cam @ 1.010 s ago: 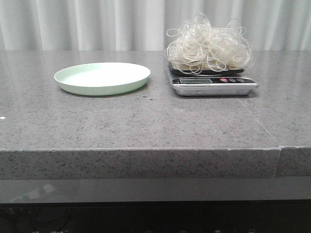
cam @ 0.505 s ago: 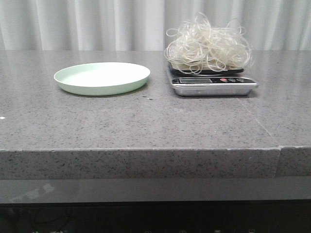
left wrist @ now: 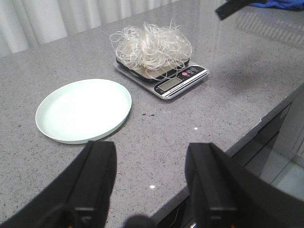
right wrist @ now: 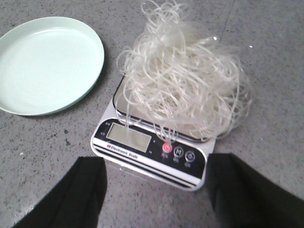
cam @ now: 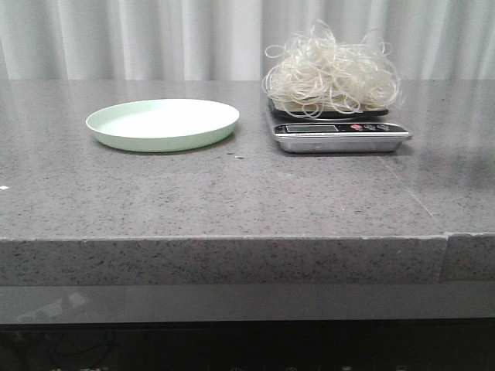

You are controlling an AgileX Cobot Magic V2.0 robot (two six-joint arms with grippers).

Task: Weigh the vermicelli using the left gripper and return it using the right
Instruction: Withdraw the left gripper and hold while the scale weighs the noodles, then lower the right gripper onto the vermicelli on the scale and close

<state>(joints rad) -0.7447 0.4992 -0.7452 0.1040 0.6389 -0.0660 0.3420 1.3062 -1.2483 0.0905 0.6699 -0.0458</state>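
The vermicelli (cam: 332, 73) is a loose whitish tangle piled on the small silver kitchen scale (cam: 340, 137) at the back right of the grey counter. It also shows in the left wrist view (left wrist: 152, 45) and the right wrist view (right wrist: 185, 80). The empty pale green plate (cam: 162, 124) sits to the left of the scale. My left gripper (left wrist: 153, 152) is open and empty, hovering over the counter's front edge, well short of the plate (left wrist: 83, 110). My right gripper (right wrist: 156, 166) is open and empty above the scale's display end (right wrist: 152, 152). Neither gripper shows in the front view.
The counter's front edge (cam: 232, 238) runs across the near side, with a seam (cam: 446, 232) near the right end. A grey curtain (cam: 155, 39) hangs behind. A dark arm part (left wrist: 232, 8) shows beyond the scale in the left wrist view.
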